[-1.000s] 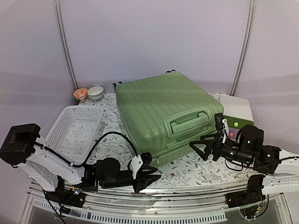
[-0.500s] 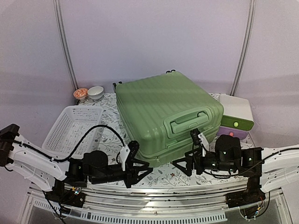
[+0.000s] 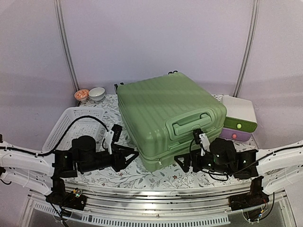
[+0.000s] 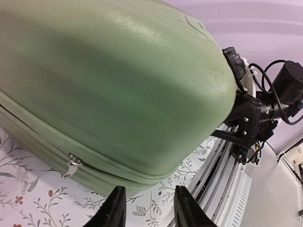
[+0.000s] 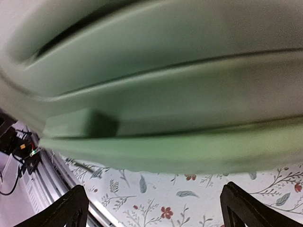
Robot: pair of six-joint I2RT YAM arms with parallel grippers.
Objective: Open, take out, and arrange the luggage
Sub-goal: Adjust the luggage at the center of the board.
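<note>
Luggage (image 3: 165, 113) lies zipped shut at desk (image 3: 142, 176) centre, nothing removed, so opening, unpacking and arranging all remain; left jaws part-open and empty, right jaws fully open.

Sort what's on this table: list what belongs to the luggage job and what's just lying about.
Job in hand:
- luggage, closed
- its zip pull

Lying about:
- white basket
- white bowl
- bowl with reddish contents
- white-green-purple box

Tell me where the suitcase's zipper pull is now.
Left wrist view, lower left: the zipper pull hangs on the suitcase seam, just ahead of the left gripper.
</note>
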